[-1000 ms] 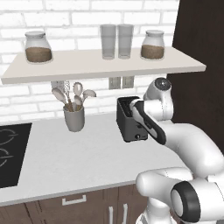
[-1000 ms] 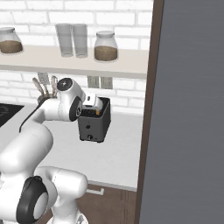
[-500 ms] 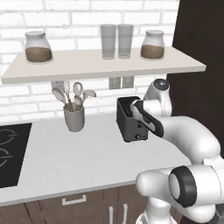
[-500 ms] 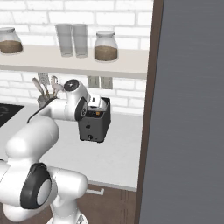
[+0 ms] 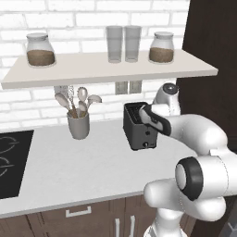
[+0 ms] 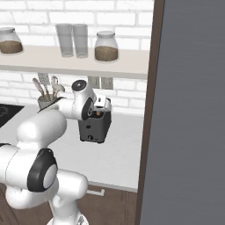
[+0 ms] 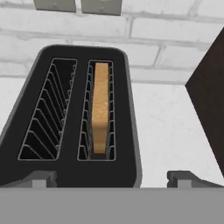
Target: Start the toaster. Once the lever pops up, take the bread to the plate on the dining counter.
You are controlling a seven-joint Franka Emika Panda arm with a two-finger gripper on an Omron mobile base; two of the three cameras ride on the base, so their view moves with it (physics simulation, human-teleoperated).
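The dark grey toaster (image 5: 139,128) stands on the pale worktop by the brick wall, also seen from the other side (image 6: 93,128). In the hand view I look down at a slant on the toaster's top (image 7: 83,52). The bread (image 7: 100,109) stands on edge in the right-hand slot, and the left slot holds nothing. My gripper (image 7: 113,178) hovers just above the toaster's near end, open, its fingertips wide apart and touching nothing. From the base, the gripper (image 5: 142,111) (image 6: 102,108) sits over the toaster's top. The plate and the dining counter are out of view.
A grey utensil pot (image 5: 78,126) stands left of the toaster, and a black hob (image 5: 11,162) lies further left. A shelf (image 5: 106,65) with jars and glasses runs overhead. A dark cabinet side (image 5: 213,46) closes the right. Wall sockets (image 7: 100,5) sit behind the toaster.
The arm's elbow has swung forward and up while the hand stayed over the toaster. The toaster and the bread have not moved, and the gripper has stayed open.
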